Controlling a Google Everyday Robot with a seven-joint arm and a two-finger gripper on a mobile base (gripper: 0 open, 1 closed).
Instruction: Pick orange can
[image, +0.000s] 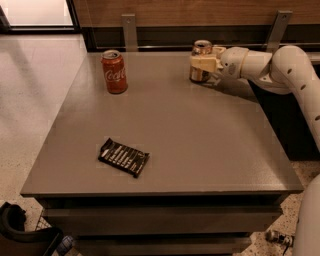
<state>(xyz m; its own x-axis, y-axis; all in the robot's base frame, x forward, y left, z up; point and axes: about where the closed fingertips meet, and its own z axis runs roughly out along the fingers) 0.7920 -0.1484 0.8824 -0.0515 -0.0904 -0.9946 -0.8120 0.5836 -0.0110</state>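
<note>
Far right of the bench (210, 145), near its back edge: orange can (200, 75), upright. Claw (201, 60) comes in from the right on the white arm (280, 67) and is closed around the can's middle. The near finger (204, 63) lies flat across the can's front, with the silver top showing above it. The can's base touches the bench. Red can (114, 72) stands upright at far left, well apart. Dark snack wrapper (123, 157) lies flat toward the front left.
</note>
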